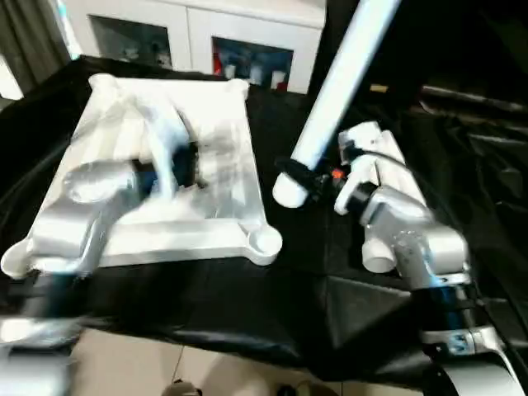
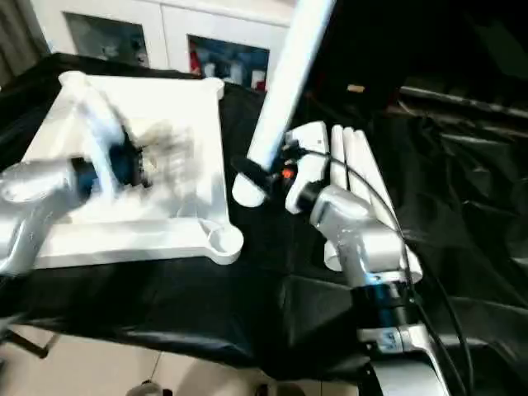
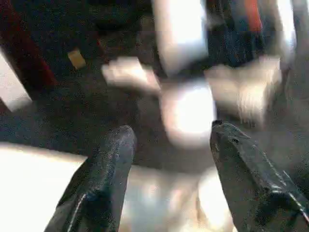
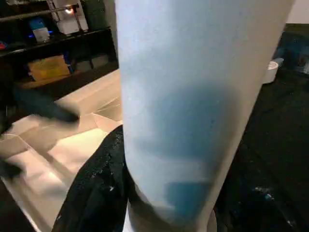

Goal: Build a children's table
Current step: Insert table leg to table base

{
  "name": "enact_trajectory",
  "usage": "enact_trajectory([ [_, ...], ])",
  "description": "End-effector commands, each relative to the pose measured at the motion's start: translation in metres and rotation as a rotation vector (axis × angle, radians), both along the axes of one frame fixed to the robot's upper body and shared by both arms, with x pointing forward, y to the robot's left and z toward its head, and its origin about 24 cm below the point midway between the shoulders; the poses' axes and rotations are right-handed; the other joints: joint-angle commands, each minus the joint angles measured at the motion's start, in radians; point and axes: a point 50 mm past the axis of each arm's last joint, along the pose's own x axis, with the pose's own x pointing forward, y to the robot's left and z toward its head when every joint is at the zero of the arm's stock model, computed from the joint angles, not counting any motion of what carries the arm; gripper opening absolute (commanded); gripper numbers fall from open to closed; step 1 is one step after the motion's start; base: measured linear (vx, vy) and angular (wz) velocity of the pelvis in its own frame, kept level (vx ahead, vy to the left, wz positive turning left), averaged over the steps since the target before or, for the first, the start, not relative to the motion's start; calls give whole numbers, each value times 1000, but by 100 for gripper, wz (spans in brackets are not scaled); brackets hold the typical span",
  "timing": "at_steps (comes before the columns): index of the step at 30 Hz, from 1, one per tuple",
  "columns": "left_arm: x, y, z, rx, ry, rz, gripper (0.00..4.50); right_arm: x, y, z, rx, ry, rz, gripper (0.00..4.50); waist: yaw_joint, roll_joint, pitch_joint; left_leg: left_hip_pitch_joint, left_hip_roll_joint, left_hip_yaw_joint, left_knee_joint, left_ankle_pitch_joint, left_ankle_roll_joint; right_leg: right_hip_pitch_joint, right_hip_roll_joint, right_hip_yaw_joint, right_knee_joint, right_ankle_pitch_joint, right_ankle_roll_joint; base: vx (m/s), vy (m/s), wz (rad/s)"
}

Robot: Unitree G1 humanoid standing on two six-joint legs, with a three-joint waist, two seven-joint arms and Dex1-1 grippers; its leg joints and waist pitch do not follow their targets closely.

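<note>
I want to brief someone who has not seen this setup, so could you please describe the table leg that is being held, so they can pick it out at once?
Find the white tabletop lying underside up on the black cloth. Just off its near corner socket, the right claw grips a white tube leg near its lower end. Unlike the spare legs lying flat beside it, this one rises steeply.

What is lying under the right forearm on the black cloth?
White round plastic tube legs lie side by side on the black cloth, beside the upturned white plastic table top. The silver right forearm covers their near parts, so their count stays unclear.
</note>
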Motion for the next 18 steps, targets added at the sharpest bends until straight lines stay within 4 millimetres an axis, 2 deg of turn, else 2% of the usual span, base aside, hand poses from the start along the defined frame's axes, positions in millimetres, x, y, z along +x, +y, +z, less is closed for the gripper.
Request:
enact_trajectory([
  [1, -5, -2, -21, 93, 60, -83, 285, 3, -3, 1, 21, 0, -20, 189, -1, 10, -71, 9, 10, 9, -76, -87, -19, 52, -52, 33, -58, -152, -158, 0, 0, 0],
  [2, -5, -2, -21, 93, 60, -83, 285, 3, -3, 1, 21, 0, -20, 189, -2, 11, -72, 9, 11, 9, -76, -89, -23, 52, -53, 33, -56, -144, -162, 0, 0, 0],
  [3, -6, -1, -25, 104, 76, -98, 285, 4, -3, -1, 10, -2, -34, 189, -2, 4, -72, 7, 11, 9, -76, -84, -24, 54, -53, 32, -56, -133, -166, 0, 0, 0],
  [5, -5, 1, -33, 146, 97, -101, 285, 3, -2, -5, -19, -15, -46, 189, 1, 7, -72, 8, 11, 9, -76, -85, -31, 53, -54, 32, -55, -119, -174, 0, 0, 0],
  [8, -4, 5, -39, 196, 109, -97, 285, 1, -1, -9, -39, -12, -39, 189, 3, -3, -72, 6, 11, 7, -77, -92, -30, 56, -55, 32, -54, -118, -170, 0, 0, 0],
  [10, -5, 6, -42, 209, 125, -101, 258, -1, 1, -12, -52, -3, -30, 189, 3, 1, -71, 7, 11, 8, -77, -95, -29, 54, -56, 33, -54, -122, -171, 0, 0, 0],
  [12, -7, 8, -46, 222, 152, -120, 251, -2, 2, -15, -55, 3, -25, 189, 3, 2, -72, 8, 12, 8, -78, -101, -32, 54, -55, 33, -54, -116, -176, 0, 0, 0],
  [13, -9, 10, -48, 226, 166, -128, 236, -4, 2, -17, -56, 5, -23, 189, 5, 8, -73, 8, 11, 7, -78, -103, -34, 54, -55, 33, -54, -109, -180, 0, 0, 0],
  [15, -10, 12, -51, 238, 178, -131, 216, -5, 1, -19, -54, 9, -31, 189, 3, 4, -73, 9, 11, 8, -78, -112, -34, 54, -53, 32, -54, -113, -182, 0, 0, 0],
  [18, -8, 18, -52, 265, 180, -115, 205, -8, 1, -20, -46, 16, -34, 189, 3, 9, -71, 10, 12, 6, -79, -134, -38, 53, -54, 33, -58, -140, -180, 0, 0, 0],
])
